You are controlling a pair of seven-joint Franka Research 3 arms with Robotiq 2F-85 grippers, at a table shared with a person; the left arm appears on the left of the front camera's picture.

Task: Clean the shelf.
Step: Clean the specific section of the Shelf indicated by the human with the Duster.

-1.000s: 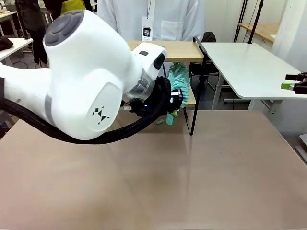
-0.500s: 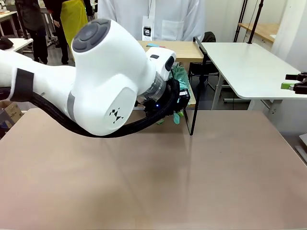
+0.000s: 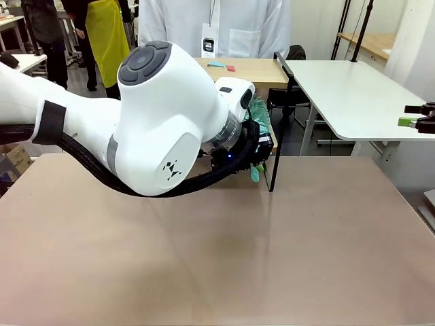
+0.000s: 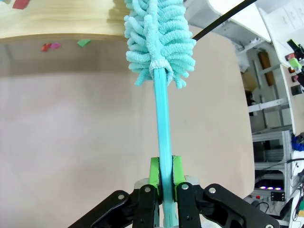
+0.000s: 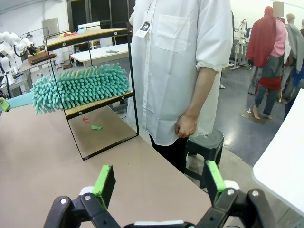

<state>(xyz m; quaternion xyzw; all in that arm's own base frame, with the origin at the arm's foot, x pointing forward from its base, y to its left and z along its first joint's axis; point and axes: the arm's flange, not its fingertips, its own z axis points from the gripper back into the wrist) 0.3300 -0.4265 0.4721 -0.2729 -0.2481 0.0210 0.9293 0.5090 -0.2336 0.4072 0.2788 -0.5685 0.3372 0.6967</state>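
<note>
A large beige tabletop point(image 3: 285, 258) spreads across the lower part of the front view, with a person in a white shirt point(image 3: 224, 24) standing behind it at the top centre. From the left edge the white left arm point(image 3: 156, 129) sweeps in to mid-frame, and its bulk hides much of the shelf point(image 3: 274, 136). The black end frame and a strip of the top board show just right of centre. Two small scraps point(image 3: 224, 66), one blue and one red, lie on that top board. A white table point(image 3: 346, 95) fills the upper right.

In the left wrist view, the left gripper point(image 4: 165, 167) is clamped tight on the teal handle of a fluffy duster point(image 4: 159, 42), whose head reaches up to a wooden board at the top edge. Coloured scraps point(image 4: 83, 42) lie at upper left.

In the right wrist view the duster head lies along the shelf's lower board at left (its handle end overhangs the board's end). Beneath it, red and green scraps lie on the tabletop. The right gripper point(image 5: 159, 180) stands wide apart at the bottom, holding nothing.
</note>
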